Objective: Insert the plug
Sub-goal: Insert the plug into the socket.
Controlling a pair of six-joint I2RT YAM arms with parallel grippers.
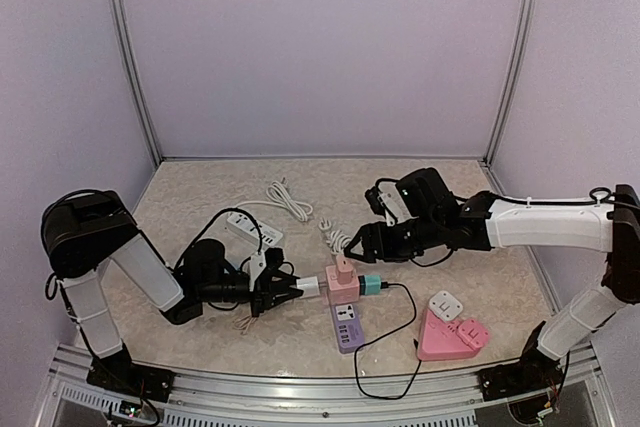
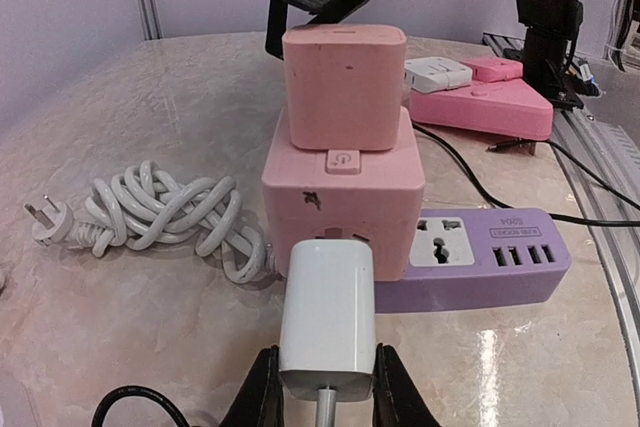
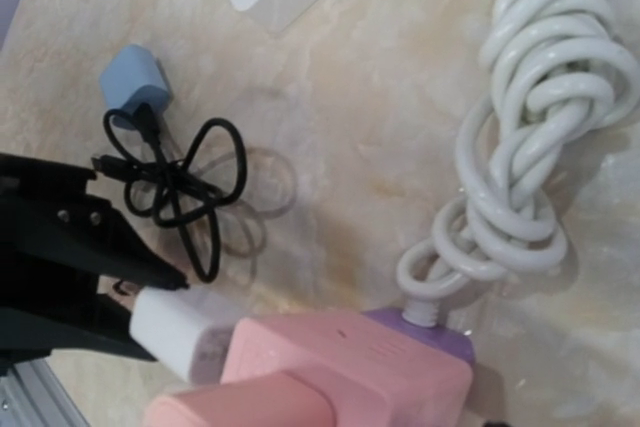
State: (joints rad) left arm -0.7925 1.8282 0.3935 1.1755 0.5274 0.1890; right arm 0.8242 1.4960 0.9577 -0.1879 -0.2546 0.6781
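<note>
left jaws: clamped on the white rectangular plastic plug (image 2: 327, 317), one side each at its rear end.
plug position: at 9 o'clock of the pink cube-shaped socket (image 1: 342, 290) in the top view. Front end is just short of the cube's side face. Pins are hidden, so I can't tell how deep it is seated.
cube: sits on the purple plastic power strip (image 2: 490, 257), near 6 o'clock of the marble-pattern desk (image 1: 200, 197).
cube top: a pink square adapter block (image 2: 344, 87) stands on it.
right jaws: hang right over that block; open.
cube 3 o'clock: teal plug (image 1: 371, 286), touching, black cable off it.
cube 12 o'clock: bundled white cable (image 3: 520, 147), running into the purple strip.
cube 4 o'clock: pink triangular socket block (image 1: 445, 335), well apart.
</note>
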